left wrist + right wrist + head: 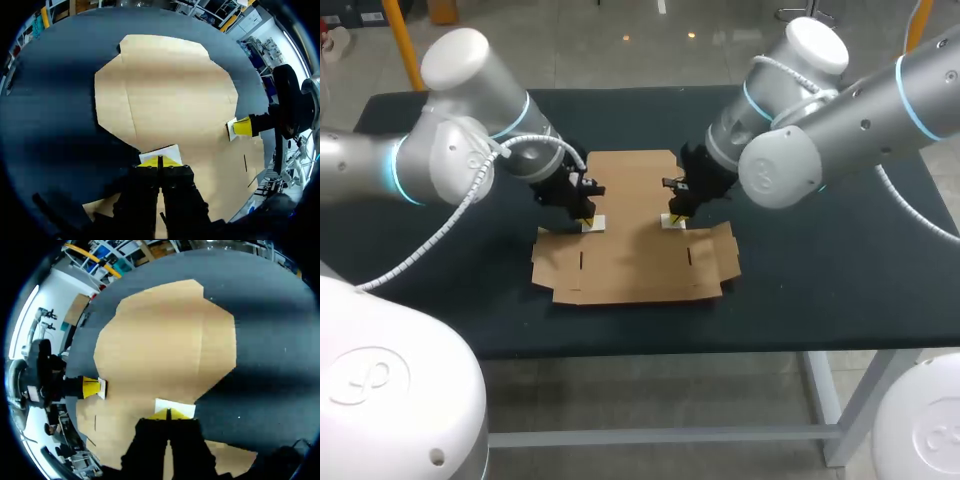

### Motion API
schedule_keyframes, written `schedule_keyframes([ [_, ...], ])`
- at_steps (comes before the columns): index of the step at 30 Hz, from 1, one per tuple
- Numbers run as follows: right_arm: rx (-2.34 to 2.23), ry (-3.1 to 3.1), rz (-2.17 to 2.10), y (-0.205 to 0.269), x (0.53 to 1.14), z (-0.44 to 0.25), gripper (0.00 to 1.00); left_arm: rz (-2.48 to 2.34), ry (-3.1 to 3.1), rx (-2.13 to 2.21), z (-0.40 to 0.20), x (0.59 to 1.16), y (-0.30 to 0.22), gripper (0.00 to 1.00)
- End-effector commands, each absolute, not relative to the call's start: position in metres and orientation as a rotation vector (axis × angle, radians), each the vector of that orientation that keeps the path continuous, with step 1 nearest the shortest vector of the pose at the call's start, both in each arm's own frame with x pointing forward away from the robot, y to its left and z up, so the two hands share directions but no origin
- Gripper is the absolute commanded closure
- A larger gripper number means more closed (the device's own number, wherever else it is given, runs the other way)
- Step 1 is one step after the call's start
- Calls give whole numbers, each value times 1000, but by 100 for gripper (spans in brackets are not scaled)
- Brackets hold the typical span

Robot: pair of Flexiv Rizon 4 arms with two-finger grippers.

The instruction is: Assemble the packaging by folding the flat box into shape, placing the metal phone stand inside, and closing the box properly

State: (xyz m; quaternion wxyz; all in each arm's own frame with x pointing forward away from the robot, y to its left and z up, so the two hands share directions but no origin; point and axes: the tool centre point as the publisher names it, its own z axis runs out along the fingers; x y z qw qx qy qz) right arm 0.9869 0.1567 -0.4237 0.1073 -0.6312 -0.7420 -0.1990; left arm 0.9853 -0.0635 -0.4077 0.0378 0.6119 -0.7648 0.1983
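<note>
Left claw point(586, 212) down at the left edge of the flat cardboard box point(635, 260), yellow tips pressed together with no gap, a small white piece point(165, 152) right at the tips; cannot tell if it is pinched. The box lies unfolded mid-bench point(820, 280), flaps spread, between the two claws. Right claw point(677, 212) down at the box's right edge, tips likewise pressed together, with a second white piece point(172, 406) at them.
</note>
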Motion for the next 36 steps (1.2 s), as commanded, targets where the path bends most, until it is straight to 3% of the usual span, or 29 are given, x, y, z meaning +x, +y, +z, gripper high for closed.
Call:
schedule_keyframes([
  [1,-1872,-2188,-540,162,992,-435,100,579,-2344,1897,-419,990,-69,100],
  [36,-1797,-2081,-666,100,985,-385,100,665,-2258,2012,-359,980,-30,100],
])
